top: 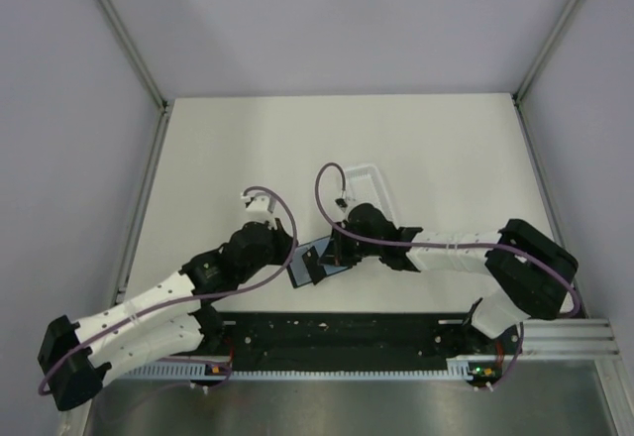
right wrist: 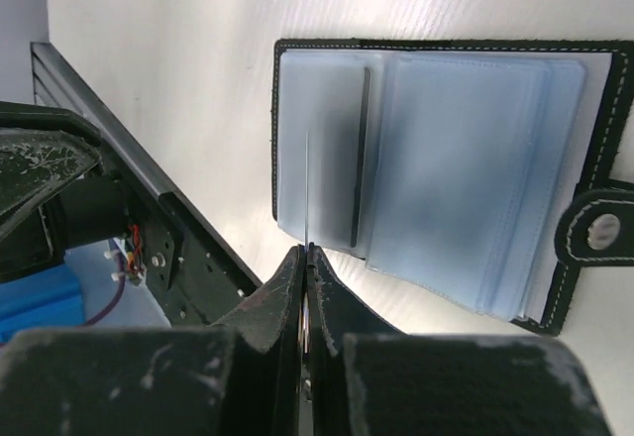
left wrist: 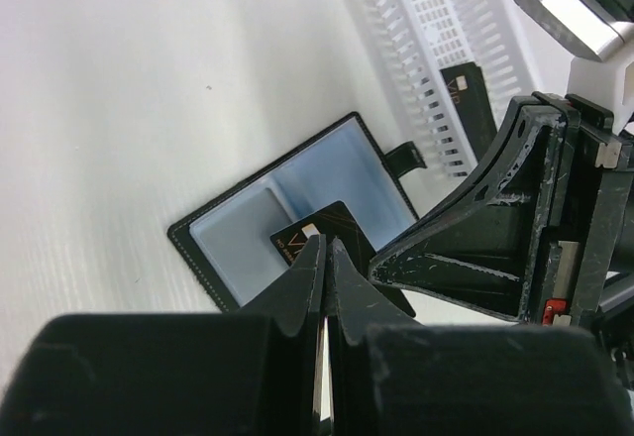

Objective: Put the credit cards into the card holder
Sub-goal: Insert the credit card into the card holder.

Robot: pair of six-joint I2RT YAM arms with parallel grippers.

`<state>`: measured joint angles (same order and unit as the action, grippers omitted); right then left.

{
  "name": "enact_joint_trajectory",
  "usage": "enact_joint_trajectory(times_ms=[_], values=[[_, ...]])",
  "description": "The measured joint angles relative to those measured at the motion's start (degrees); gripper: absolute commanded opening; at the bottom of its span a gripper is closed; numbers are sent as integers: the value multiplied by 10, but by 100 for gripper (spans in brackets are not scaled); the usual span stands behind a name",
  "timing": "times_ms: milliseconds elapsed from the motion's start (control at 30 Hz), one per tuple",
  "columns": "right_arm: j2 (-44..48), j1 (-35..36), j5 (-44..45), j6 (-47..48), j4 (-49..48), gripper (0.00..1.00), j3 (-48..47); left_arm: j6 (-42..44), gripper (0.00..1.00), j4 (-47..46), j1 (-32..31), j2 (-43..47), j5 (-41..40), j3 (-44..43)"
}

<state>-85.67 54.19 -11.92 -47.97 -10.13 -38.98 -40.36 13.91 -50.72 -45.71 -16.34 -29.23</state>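
On the table (left wrist: 119, 109), the open wallet (left wrist: 357, 173) is laid at the middle of the left wrist view. A dark card (left wrist: 315, 226) over it is gripped by the right jaws. A clear wallet pocket is below the right jaws (right wrist: 306, 250). Another card (left wrist: 471, 99) is seen at the white tray (left wrist: 436, 20), upper right.

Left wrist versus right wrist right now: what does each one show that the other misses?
Left wrist only: a credit card at the white tray, and a second card's face, pinched in the right fingers over the card holder. Right wrist only: the pale stud on the holder's snap tab, and the right fingers pinching a card edge-on. Both: the card holder lying open, blue-grey lining up.
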Motion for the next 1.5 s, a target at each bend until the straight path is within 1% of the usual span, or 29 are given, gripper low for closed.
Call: enact_joint_trajectory(times_ms=[167,333,467,633,767,933,1167,1500], values=[[-39,5,-8,5,5,0,-15,-5,1,11,0,-5,-9,18],[-34,5,14,25,37,0,-34,-12,0,8,0,-34,-9,29],[-9,3,37,48,71,0,-55,-23,0,3,0,-54,-10,45],[7,-24,28,68,82,0,-66,-49,0,7,1,-52,-18,66],[8,-56,13,77,91,0,-65,-78,0,16,1,-29,-33,88],[9,-71,4,84,98,0,-64,-108,0,29,4,-22,-44,109],[13,-71,-13,88,98,0,-64,-125,0,23,13,-82,-45,111],[22,-83,-20,87,101,0,-45,-116,0,-90,45,-185,-40,89]])
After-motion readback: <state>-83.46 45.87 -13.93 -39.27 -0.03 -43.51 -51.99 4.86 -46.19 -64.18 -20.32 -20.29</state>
